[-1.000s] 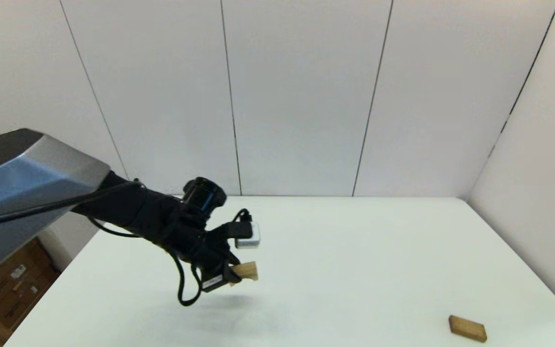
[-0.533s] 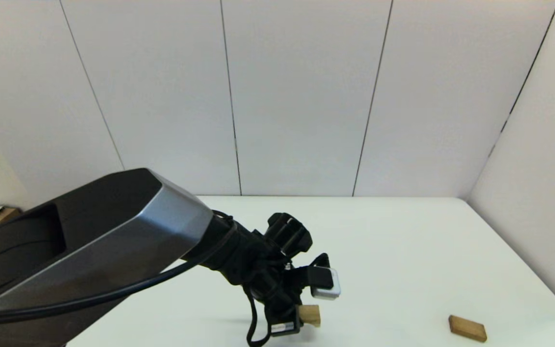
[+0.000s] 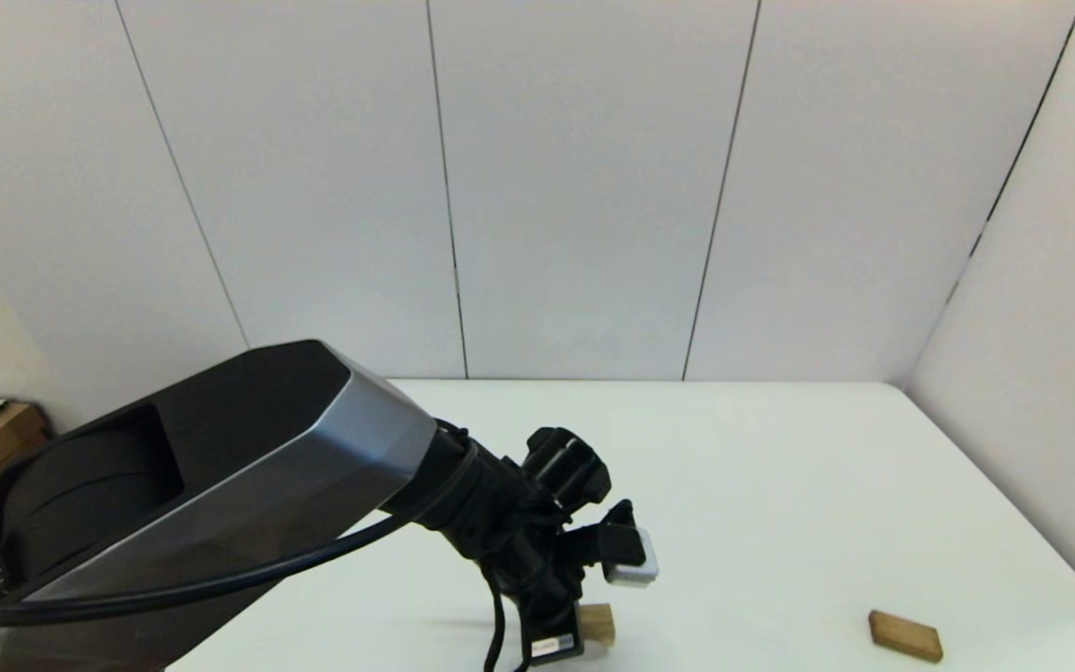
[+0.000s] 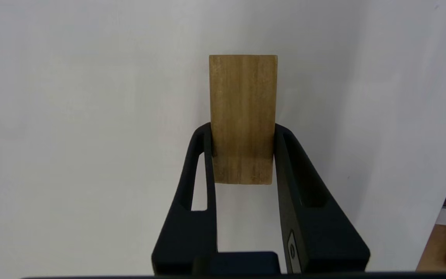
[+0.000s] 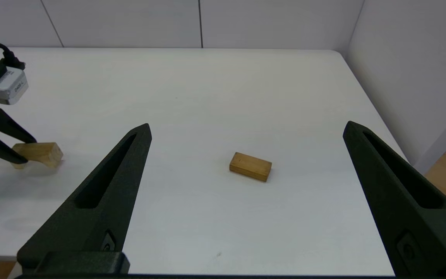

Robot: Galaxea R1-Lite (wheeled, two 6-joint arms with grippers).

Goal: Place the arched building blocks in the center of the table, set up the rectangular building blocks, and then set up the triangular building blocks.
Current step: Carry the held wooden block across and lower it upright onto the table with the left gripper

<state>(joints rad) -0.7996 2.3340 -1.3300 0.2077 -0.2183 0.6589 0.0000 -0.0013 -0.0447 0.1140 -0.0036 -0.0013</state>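
Left fingers (image 4: 207,155): closed on the arched building block (image 4: 243,116), which is clamped by its two long sides near one end, the rest of the block projecting beyond the fingertips.
Arched building block: held low over the tabletop (image 3: 780,485) near its front middle; in the right wrist view one end appears to touch the surface, though contact cannot be told for certain. Its notch is shown on its underside in the right wrist view.
Left gripper (image 3: 584,630): pointed downward at the front middle of the tabletop, with the wrist camera above it and the arm reaching in from the left.
Right fingers (image 5: 130,155): spread wide apart, nothing held between them.
Right gripper (image 5: 246,130): seen only in its own wrist view, raised over the near right part of the tabletop.
Rectangular building block (image 3: 905,636): laid flat on the tabletop near the front right corner, well apart from the left gripper; it is seen between the right fingers from above.
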